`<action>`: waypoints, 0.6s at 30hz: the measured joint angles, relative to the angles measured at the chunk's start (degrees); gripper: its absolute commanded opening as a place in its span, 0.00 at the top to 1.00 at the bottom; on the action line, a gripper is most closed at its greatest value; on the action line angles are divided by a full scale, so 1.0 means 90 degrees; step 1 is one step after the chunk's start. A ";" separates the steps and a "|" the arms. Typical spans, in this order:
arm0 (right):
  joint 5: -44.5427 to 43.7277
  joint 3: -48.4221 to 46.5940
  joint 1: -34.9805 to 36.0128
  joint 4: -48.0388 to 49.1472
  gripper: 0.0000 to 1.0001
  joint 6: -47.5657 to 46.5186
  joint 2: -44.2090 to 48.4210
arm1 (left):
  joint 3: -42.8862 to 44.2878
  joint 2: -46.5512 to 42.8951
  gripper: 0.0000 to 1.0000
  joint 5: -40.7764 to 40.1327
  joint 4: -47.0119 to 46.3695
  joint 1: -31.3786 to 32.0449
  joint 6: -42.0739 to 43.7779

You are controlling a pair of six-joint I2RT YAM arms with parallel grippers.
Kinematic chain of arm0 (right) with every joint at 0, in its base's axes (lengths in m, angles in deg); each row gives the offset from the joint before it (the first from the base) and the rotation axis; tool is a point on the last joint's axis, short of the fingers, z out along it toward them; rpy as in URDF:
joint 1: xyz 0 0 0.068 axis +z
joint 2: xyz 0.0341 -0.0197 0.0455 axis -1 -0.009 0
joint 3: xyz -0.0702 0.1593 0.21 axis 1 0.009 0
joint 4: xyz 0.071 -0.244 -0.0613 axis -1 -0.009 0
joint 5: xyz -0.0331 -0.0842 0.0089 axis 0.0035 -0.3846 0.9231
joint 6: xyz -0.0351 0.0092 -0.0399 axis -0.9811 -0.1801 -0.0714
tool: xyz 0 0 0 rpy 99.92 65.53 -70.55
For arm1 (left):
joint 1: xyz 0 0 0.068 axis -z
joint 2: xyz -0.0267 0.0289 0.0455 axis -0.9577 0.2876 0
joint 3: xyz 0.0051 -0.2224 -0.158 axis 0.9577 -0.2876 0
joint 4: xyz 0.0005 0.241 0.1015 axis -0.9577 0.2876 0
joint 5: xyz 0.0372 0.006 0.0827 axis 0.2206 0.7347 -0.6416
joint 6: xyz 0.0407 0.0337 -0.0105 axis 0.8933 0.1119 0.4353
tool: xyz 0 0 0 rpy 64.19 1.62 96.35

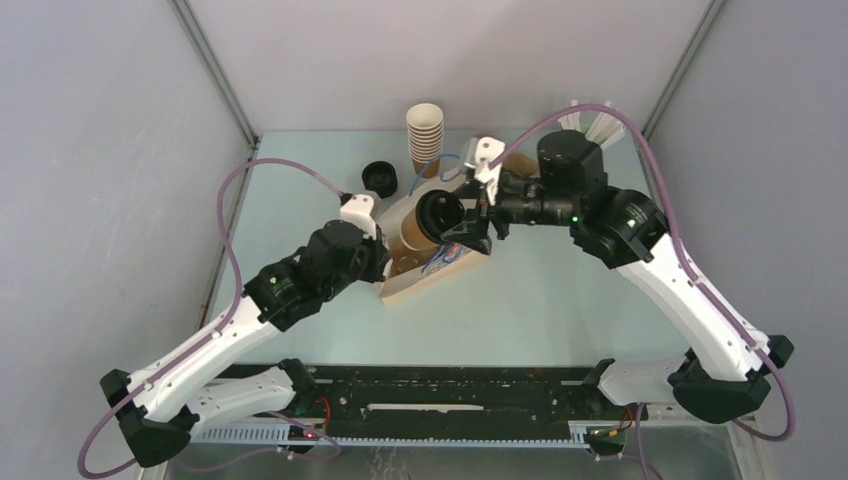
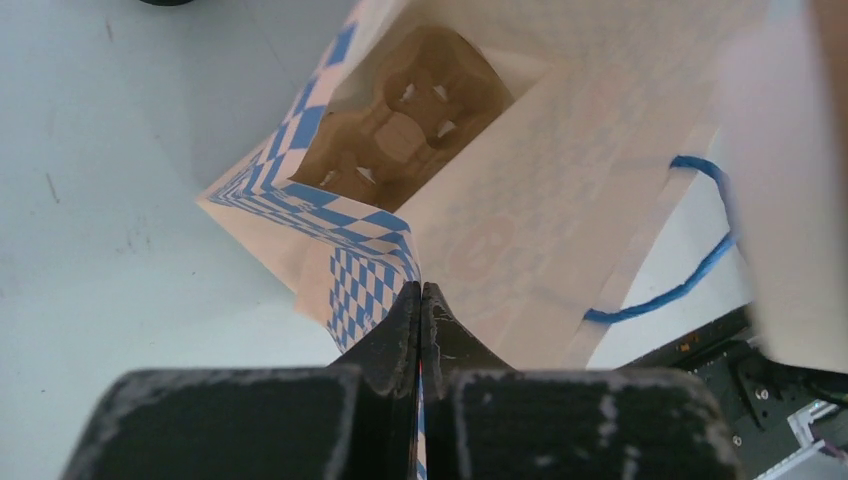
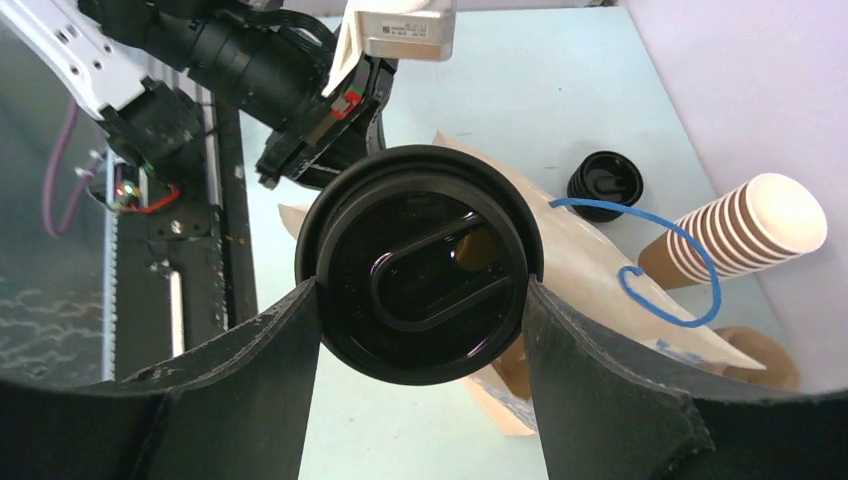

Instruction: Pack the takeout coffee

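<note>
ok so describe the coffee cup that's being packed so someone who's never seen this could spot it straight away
Find the paper bag standing in the middle of the table. Just over it, the right gripper holds a brown paper cup tipped sideways. It alone wears a black lid: the stacked cups behind are open-topped, and the loose lid beside them caps nothing.

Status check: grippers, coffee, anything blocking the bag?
Left gripper shut on bag edge, mouth held open. Right gripper gripping lidded coffee, not in bag yet. Tray already inside; nothing else seen blocking.
</note>
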 measured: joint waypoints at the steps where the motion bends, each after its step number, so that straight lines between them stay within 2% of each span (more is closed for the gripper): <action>1: -0.0153 -0.0112 0.0126 -0.0102 0.63 -0.0194 -0.0126 | -0.0083 -0.0036 1.00 -0.0019 -0.0063 0.0090 0.0027; 5: -0.0673 -0.0515 0.0508 -0.0580 0.63 -0.1035 -0.0605 | -0.0335 -0.0236 1.00 -0.0119 -0.0219 0.0321 0.0148; 10: -0.1185 -0.0444 0.0656 -0.0835 0.63 -0.1851 -0.0940 | -0.0374 -0.0423 1.00 -0.0342 -0.0221 0.0549 0.0425; 18: -0.1814 -0.0049 0.0556 -0.0692 0.62 -0.2407 -0.1530 | -0.0374 -0.0471 1.00 -0.0432 -0.0056 0.0709 0.0794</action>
